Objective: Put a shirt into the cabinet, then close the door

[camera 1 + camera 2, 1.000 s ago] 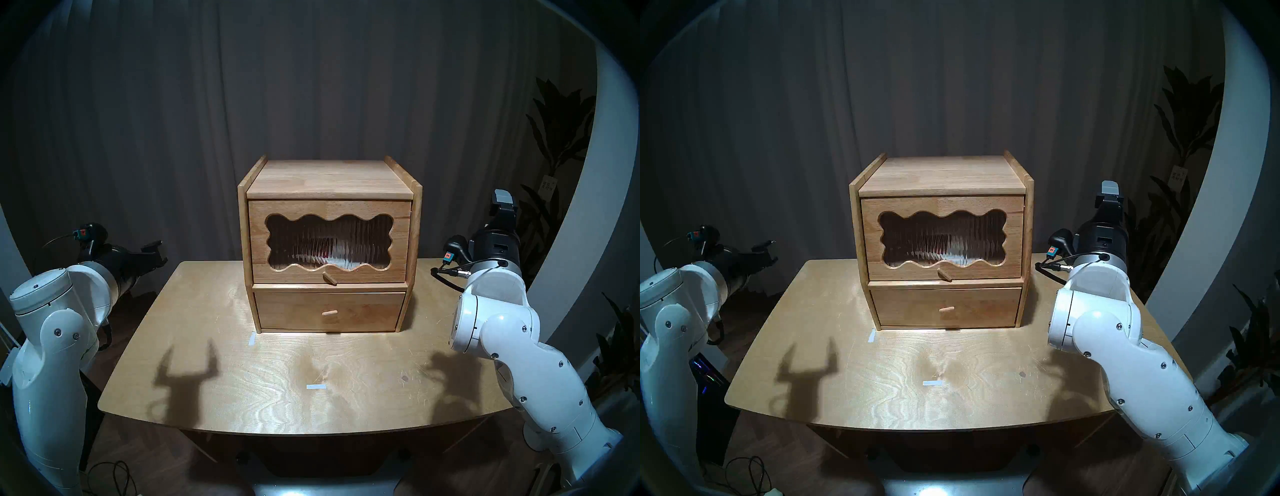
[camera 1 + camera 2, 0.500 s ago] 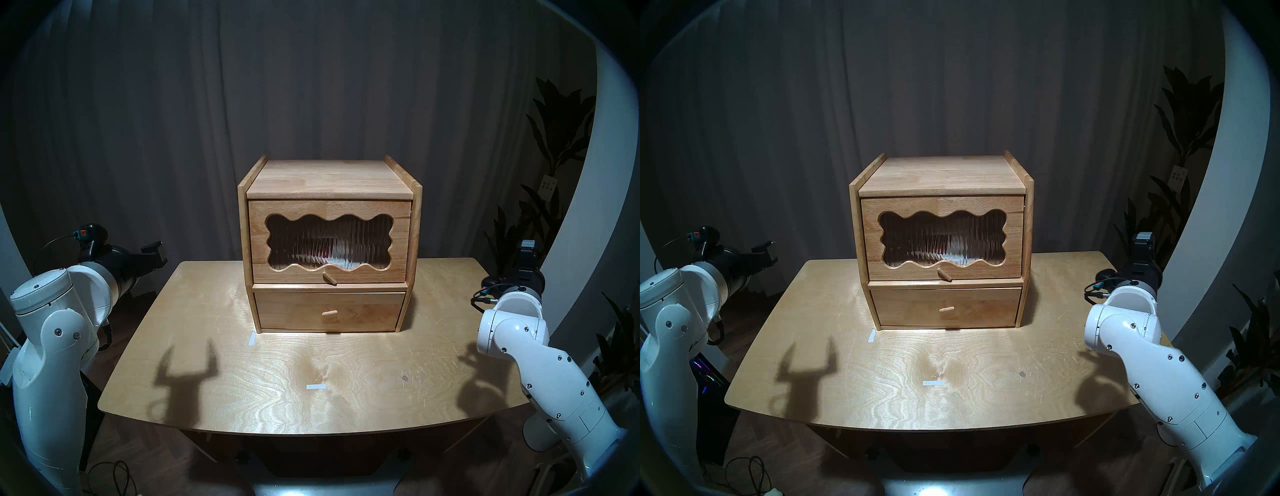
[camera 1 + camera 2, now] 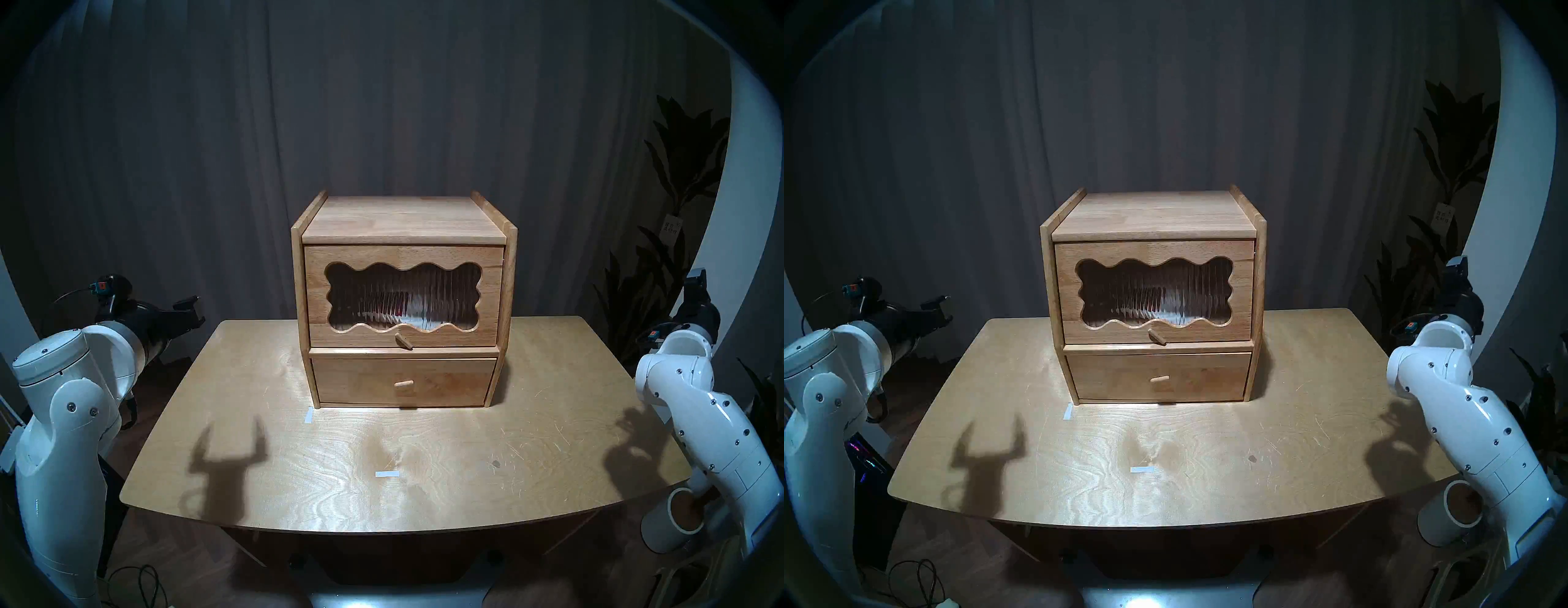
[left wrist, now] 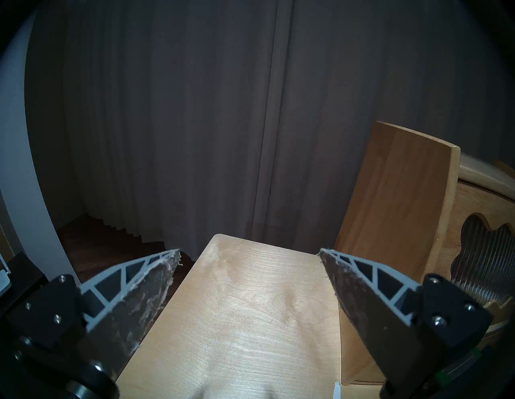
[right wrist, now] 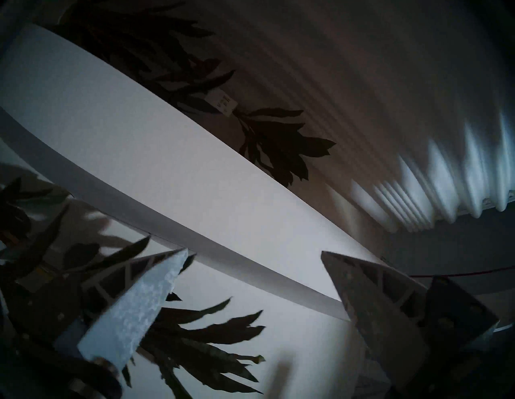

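Dark curtains hang behind a pale wooden table. Both pairs of jaws stand wide apart with nothing between them: the left gripper hovers over the table's left edge, level with the cabinet's side; the right gripper points up and away toward a white wall and leafy plants, off the table's right edge. On the table the cabinet has its door shut, and the shirt shows white and red through the ribbed window. Below, the drawer is closed.
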